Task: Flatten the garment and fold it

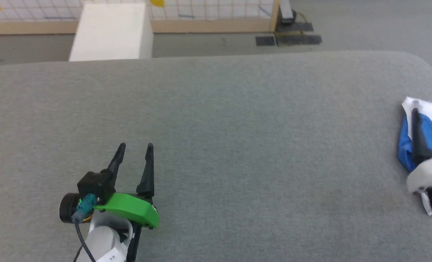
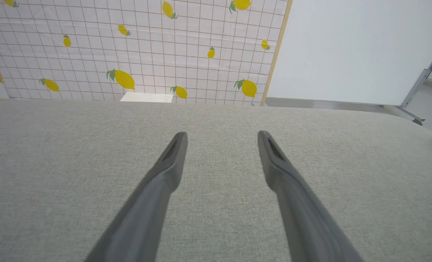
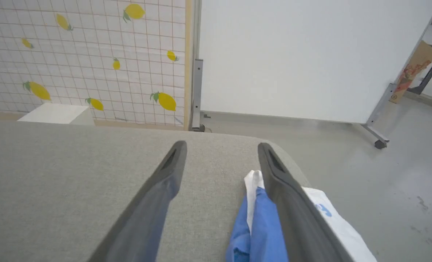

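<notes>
Two pincers are hovering over a grey, cloth-covered worktop (image 1: pixel 216 109), both with their fingers spread wide and nothing between them. The left pincer (image 1: pixel 135 147) is hanging above bare grey cloth near the front edge on the left side, well apart from the shirt (image 1: pixel 429 135).

The shirt is lying bunched up at the right edge of the worktop, short of the rounded far right corner. It is showing as a narrow, crumpled heap: bright blue folds are running along the side nearer the middle of the worktop, and white cloth is peeking out at the far tip and spreading along the outer side. In the right wrist view, a small blue print is showing on that white part, which is reaching the worktop's edge.

The right pincer (image 3: pixel 222 145) is sitting over this heap. One finger is hanging high above the shirt, with blue folds just inside it and white cloth outside it; it is not pressing on the cloth. The other finger is standing over bare worktop.
</notes>
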Robot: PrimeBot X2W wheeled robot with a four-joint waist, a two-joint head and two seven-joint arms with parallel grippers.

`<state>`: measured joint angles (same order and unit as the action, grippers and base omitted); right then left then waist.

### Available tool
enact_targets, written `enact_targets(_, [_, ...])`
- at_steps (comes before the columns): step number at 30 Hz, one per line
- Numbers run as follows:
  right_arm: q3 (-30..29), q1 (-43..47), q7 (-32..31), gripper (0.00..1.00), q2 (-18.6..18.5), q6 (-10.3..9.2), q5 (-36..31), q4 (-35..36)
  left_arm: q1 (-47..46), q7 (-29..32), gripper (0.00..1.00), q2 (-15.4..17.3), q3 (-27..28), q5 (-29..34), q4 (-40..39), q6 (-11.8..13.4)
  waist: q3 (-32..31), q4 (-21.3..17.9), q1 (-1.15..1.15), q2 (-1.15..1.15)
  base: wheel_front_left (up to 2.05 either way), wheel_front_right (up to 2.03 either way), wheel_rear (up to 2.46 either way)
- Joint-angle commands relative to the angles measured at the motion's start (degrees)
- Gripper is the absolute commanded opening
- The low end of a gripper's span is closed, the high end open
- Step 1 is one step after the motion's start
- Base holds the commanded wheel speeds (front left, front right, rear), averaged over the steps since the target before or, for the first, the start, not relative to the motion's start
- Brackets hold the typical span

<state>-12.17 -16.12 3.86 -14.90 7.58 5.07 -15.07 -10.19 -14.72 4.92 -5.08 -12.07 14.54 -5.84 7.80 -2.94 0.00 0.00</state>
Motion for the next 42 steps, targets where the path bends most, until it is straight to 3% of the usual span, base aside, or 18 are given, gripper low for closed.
enact_targets(1, [-0.1,2.6,0.8,1.00,2.0,-0.09,0.6,3.0,0.7,-0.3,1.00,-0.3,-0.2,0.1,0.5,0.1,-4.6,4.7,0.00,0.00,0.00,0.00,0.00])
enact_targets(7, [1.4,12.6,1.7,1.00,9.0,-0.09,1.3,14.3,1.7,-0.3,1.00,-0.6,-0.9,0.3,2.4,0.9,-6.7,6.6,0.00,0.00,0.00,0.00,0.00])
enact_targets(13, [3.6,18.6,2.5,1.00,11.7,-0.09,1.4,20.0,2.2,-0.3,1.00,-0.9,-1.0,-0.1,2.8,1.5,-7.0,7.7,0.00,0.00,0.00,0.00,0.00])
enact_targets(24, [5.8,21.6,5.6,1.00,12.0,-0.09,4.5,17.8,3.8,-0.3,1.00,-1.3,-0.9,-0.3,2.3,2.2,-7.3,8.7,0.00,0.00,0.00,0.00,0.00])
enact_targets(42, [6.4,22.4,5.7,1.00,12.0,-0.09,5.3,16.5,3.9,-0.3,1.00,-1.8,-1.1,-2.0,2.5,1.6,-6.8,9.7,0.00,0.00,0.00,0.00,0.00])
